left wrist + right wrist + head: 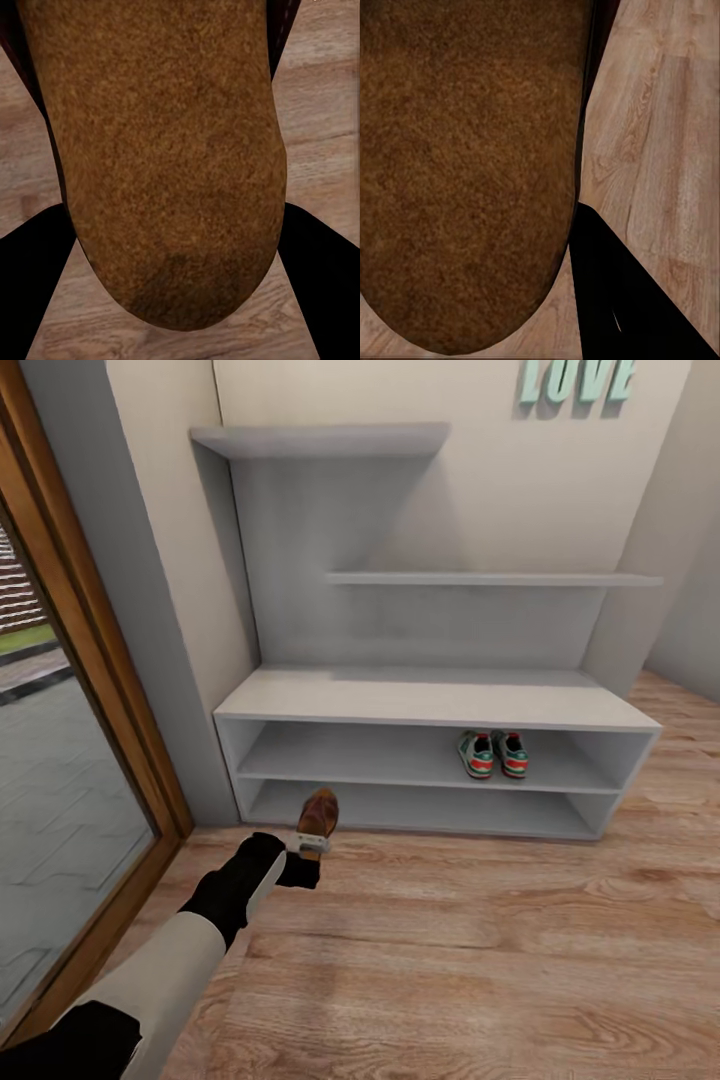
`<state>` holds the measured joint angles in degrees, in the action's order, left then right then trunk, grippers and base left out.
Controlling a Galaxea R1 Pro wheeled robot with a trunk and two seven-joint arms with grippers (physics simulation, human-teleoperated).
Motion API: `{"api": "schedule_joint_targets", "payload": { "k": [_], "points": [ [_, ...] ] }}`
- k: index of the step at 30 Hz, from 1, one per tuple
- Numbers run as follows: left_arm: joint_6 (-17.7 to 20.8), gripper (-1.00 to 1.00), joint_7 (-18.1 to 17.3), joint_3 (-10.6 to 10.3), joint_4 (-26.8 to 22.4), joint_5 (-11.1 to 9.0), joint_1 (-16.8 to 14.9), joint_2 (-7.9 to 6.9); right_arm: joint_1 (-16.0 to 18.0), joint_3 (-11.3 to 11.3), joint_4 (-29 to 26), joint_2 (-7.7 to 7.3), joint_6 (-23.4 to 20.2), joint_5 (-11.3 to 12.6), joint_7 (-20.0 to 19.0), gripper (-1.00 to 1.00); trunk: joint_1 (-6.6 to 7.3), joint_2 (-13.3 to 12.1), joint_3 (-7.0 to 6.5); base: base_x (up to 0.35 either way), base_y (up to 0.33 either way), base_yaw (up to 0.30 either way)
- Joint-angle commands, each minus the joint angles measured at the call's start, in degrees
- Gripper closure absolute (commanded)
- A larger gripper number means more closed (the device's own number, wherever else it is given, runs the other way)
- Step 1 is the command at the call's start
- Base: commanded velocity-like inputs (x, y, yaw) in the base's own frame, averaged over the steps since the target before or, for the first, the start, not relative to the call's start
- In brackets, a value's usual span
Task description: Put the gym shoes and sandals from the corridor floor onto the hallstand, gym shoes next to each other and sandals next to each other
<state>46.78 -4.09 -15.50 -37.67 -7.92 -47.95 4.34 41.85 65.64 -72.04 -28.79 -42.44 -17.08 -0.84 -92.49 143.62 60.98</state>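
The left end effector [312, 847] is closed on a brown sandal [318, 815], held above the corridor floor [480, 950] just in front of the left end of the hallstand [430, 705]; from the head view the sandal stands up beyond the grip, its toe pointing toward the lowest shelf opening. In the left wrist view the tan footbed of this sandal [161, 165] lies between the two dark fingers [34, 277], which show at either side of its rounded end, with wood planks behind. The right wrist view shows a second brown sandal [465, 172] close against the camera, one dark finger [622, 300] beside its edge; the other finger is hidden, so I cannot tell for certain whether the right end effector is clamped on it or merely lying alongside. Farther out, the two gym shoes [492, 753] sit side by side, touching or nearly so, on the upper of the two low shelves, toward the right half of the hallstand. Its worktop above them is pale grey, and two floating shelves [490, 578] hang on the wall over it. Green letters reading LOVE [577, 380] are fixed high on the wall at right. A wood-framed glass door [70, 760] runs along the left side of the corridor.
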Motion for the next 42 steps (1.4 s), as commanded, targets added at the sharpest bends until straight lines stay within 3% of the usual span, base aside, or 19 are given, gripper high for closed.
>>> {"api": "schedule_joint_targets", "payload": {
  "k": [1, 5, 8, 18, 30, 42],
  "points": [
    [-0.4, 1.00, 0.2, -0.1, -0.2, -0.5, 0.0, -0.03, 0.1, 0.0, 0.0, -0.02, -0.3, 0.0, 0.1, 1.00, -0.01, 0.0, 0.38, 0.000, 0.000, 0.000],
    [-5.8, 1.00, 0.2, -0.1, -0.2, -0.7, 0.0, -0.05, 0.1, 0.0, -0.1, -0.03, -0.2, 0.0, 0.1, 1.00, -0.11, 0.1, 1.62, 0.000, 0.000, 0.000],
    [-7.1, 1.00, 0.2, -0.1, -0.2, -0.8, 0.0, 0.01, 0.1, 0.0, -0.1, -0.04, -0.2, 0.0, 0.1, 1.00, -0.19, 0.1, 2.45, 0.000, 0.000, 0.000],
    [-12.9, 1.00, 0.2, -0.1, 0.1, -1.1, 0.0, 0.07, 0.1, 0.0, -0.1, -0.04, -0.2, -0.1, 0.2, 1.00, -0.24, 0.2, 2.97, 0.000, 0.000, 0.000],
    [-13.4, 1.00, 0.2, 0.0, 0.0, -1.1, 0.0, 0.14, 0.0, 0.0, -0.1, -0.04, -0.2, -0.1, 0.2, 1.00, -0.55, 0.3, 6.38, 0.000, 0.000, 0.000],
    [-13.4, 1.00, 0.3, 0.1, 0.0, -1.1, 0.0, 0.05, 0.1, 0.0, -0.1, -0.04, -0.2, -0.1, 0.2, 1.00, -0.55, 0.3, 6.86, 0.062, 0.000, 0.000]
  ]
}}
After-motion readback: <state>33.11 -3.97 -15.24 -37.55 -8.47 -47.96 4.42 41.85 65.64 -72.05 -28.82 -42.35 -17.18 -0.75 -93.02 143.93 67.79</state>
